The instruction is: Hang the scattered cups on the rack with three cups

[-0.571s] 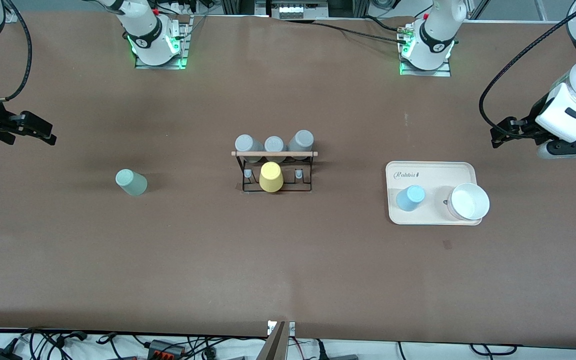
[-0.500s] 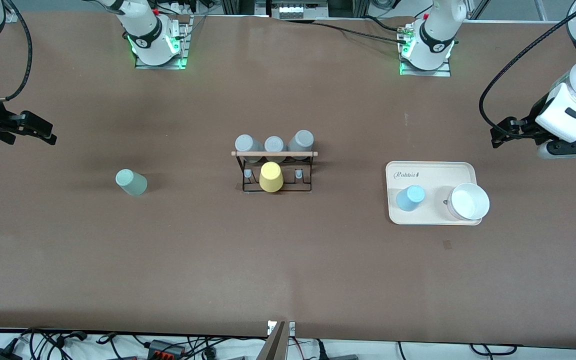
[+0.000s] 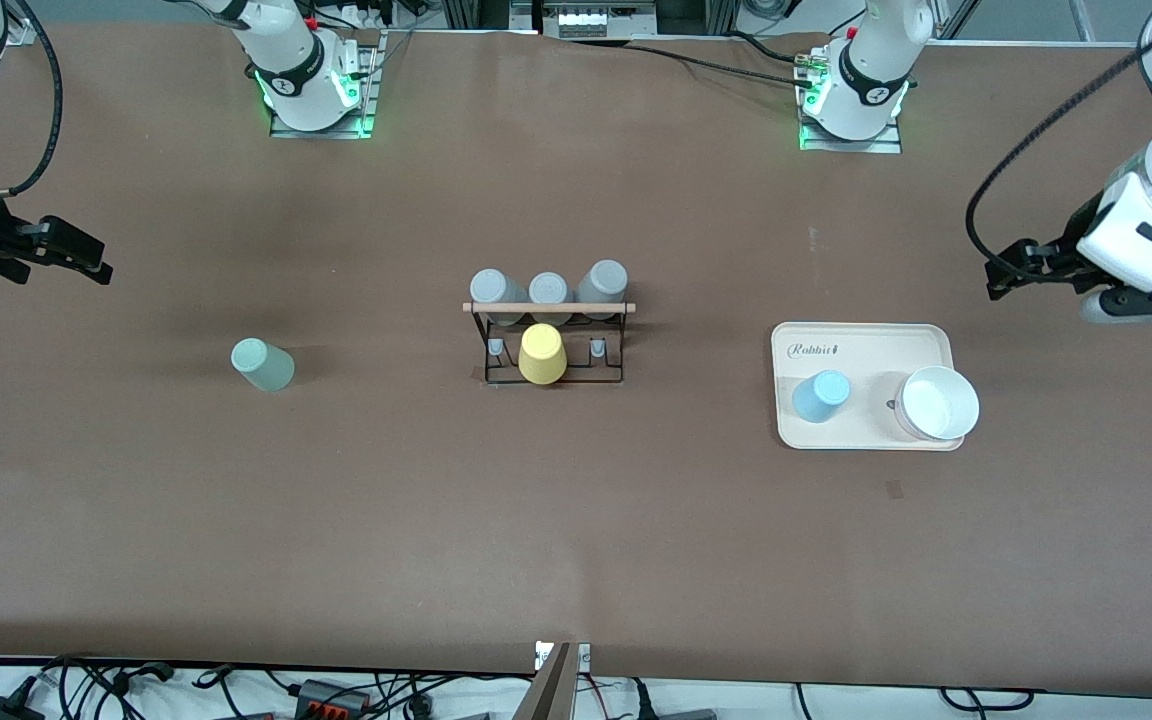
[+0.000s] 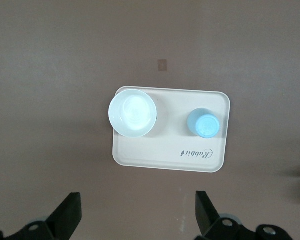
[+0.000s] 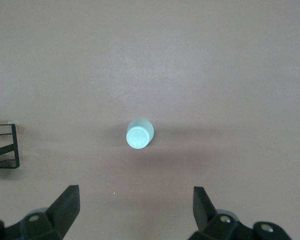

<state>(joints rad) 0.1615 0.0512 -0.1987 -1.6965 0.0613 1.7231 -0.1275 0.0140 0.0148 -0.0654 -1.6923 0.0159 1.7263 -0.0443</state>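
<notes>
The black wire rack with a wooden rod stands mid-table. Three grey cups hang on it, and a yellow cup hangs on the side nearer the front camera. The pale mint-green cup stands upside down on the table toward the right arm's end; it also shows in the right wrist view. The light blue cup stands upside down on a cream tray; it also shows in the left wrist view. My left gripper is open and empty, high up beside the tray. My right gripper is open and empty, high up.
A wide white bowl sits on the tray beside the blue cup, also in the left wrist view. A corner of the rack shows in the right wrist view. Black cables hang from both arms at the table's ends.
Both arms have barely moved. No cup has moved.
</notes>
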